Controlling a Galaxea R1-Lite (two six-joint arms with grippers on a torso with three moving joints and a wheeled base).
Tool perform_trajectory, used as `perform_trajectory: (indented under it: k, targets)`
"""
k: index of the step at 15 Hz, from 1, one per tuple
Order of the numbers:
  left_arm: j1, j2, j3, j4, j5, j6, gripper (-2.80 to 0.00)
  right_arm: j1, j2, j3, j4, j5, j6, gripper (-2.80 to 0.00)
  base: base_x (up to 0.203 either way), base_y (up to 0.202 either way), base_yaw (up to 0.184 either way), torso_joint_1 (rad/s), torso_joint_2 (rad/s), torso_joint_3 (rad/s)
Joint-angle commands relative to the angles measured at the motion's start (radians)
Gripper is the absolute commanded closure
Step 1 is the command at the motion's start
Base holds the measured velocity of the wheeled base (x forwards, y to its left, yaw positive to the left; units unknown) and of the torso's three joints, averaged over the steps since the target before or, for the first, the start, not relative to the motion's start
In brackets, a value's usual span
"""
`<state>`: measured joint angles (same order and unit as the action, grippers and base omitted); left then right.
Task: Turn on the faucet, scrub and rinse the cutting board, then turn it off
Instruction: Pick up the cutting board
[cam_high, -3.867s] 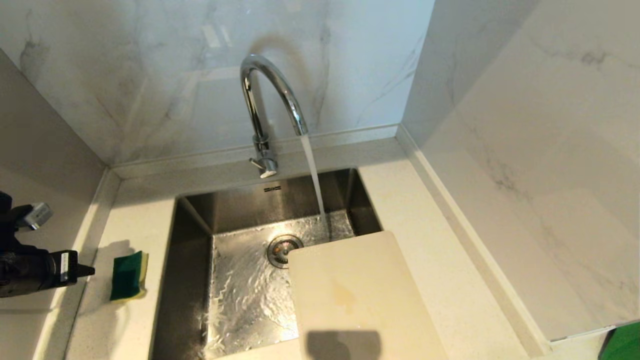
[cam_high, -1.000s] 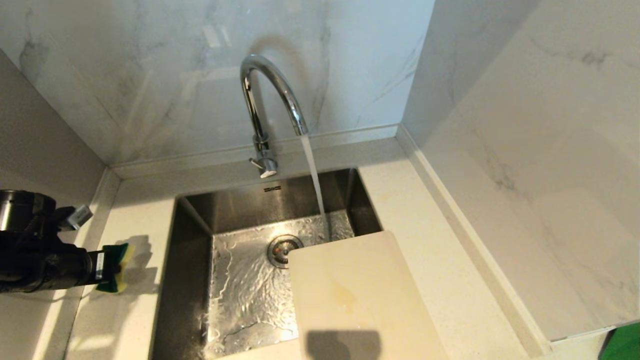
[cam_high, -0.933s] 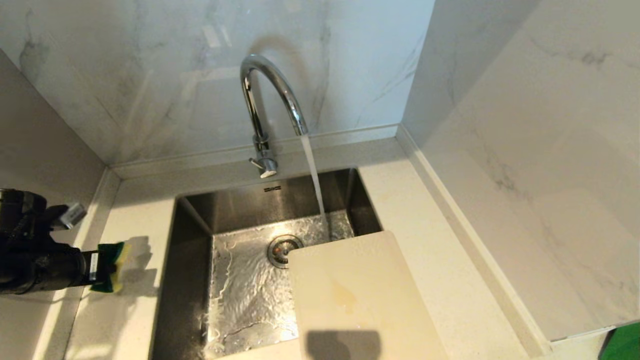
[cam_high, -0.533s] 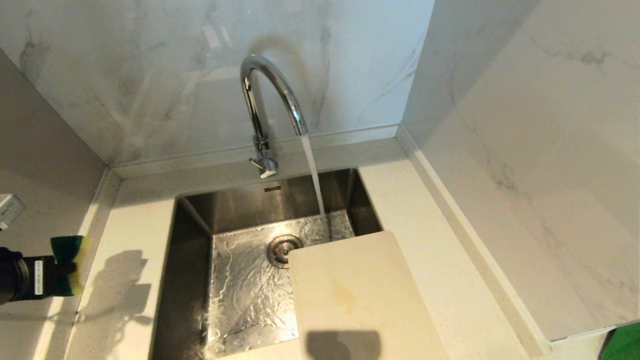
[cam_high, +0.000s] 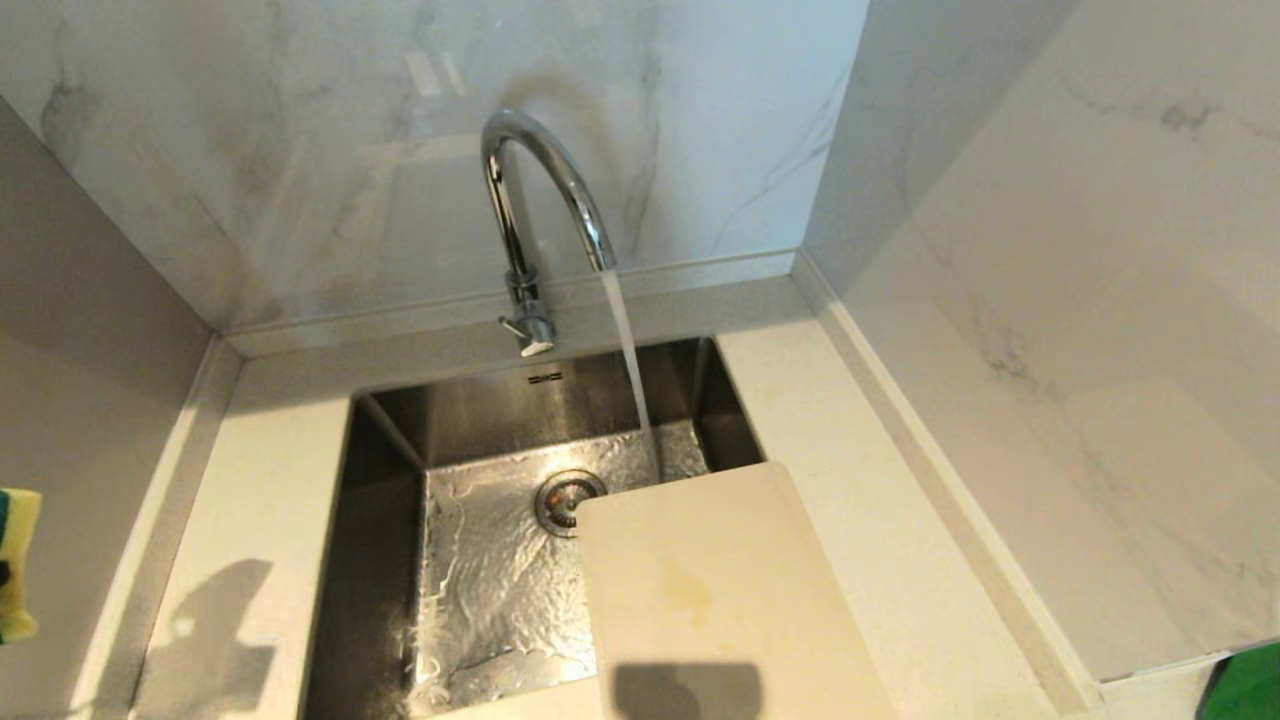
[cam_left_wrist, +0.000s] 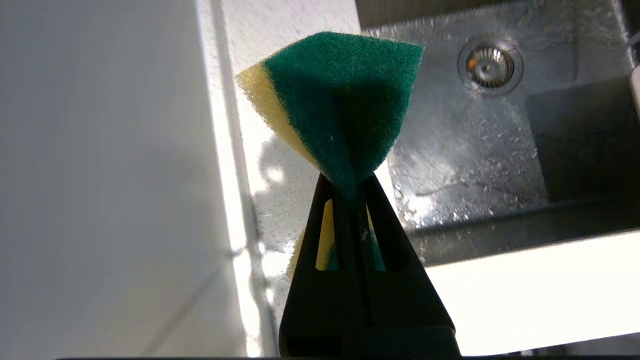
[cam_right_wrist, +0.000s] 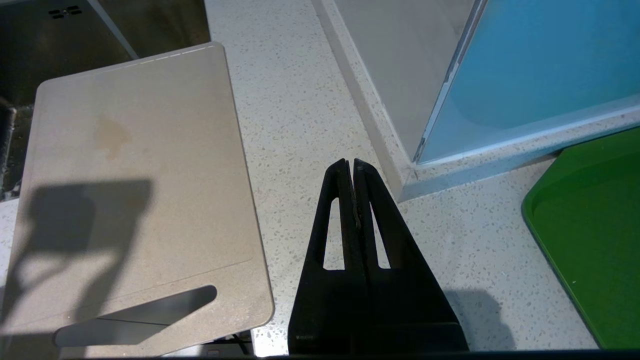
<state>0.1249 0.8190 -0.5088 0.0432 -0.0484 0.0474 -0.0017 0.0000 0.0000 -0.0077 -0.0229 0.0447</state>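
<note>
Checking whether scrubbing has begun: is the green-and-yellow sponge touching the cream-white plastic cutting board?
No, the green-and-yellow sponge hangs pinched in the left pincer beside the steel sink, away from the board.

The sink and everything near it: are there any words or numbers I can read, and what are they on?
No text can be read.
Sink back wall: a small dark mark below the faucet, too small to read.
Cutting board, sponge, green tray: no writing visible.
</note>
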Motion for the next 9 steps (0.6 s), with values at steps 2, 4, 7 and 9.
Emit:
perform_trajectory:
  k: [2, 4, 7, 9]
  targets:
    - [0.001, -0.234, 0.052, 0.012, 0.025, -0.002, 0.0, 0.0, 0.001, 0.0, -0.001, 0.0, 0.0, 0.0, 0.0, 0.0, 0.0, 0.0, 0.0, 0.0]
    - [0.001, -0.339, 0.046, 0.083, 0.028, -0.004, 0.0, 0.0, 0.002, 0.0, 0.0, 0.0, 0.0, 0.0, 0.0, 0.0, 0.0, 0.0, 0.0, 0.0]
    - [0.001, -0.474, 0.02, 0.212, 0.026, -0.004, 0.0, 0.0, 0.002, 0.0, -0.001, 0.0, 0.0, 0.0, 0.0, 0.0, 0.0, 0.0, 0.0, 0.0]
    - [0.001, -0.544, 0.023, 0.258, 0.026, 0.006, 0.0, 0.0, 0.001, 0.0, 0.0, 0.0, 0.0, 0.0, 0.0, 0.0, 0.0, 0.0, 0.0, 0.0]
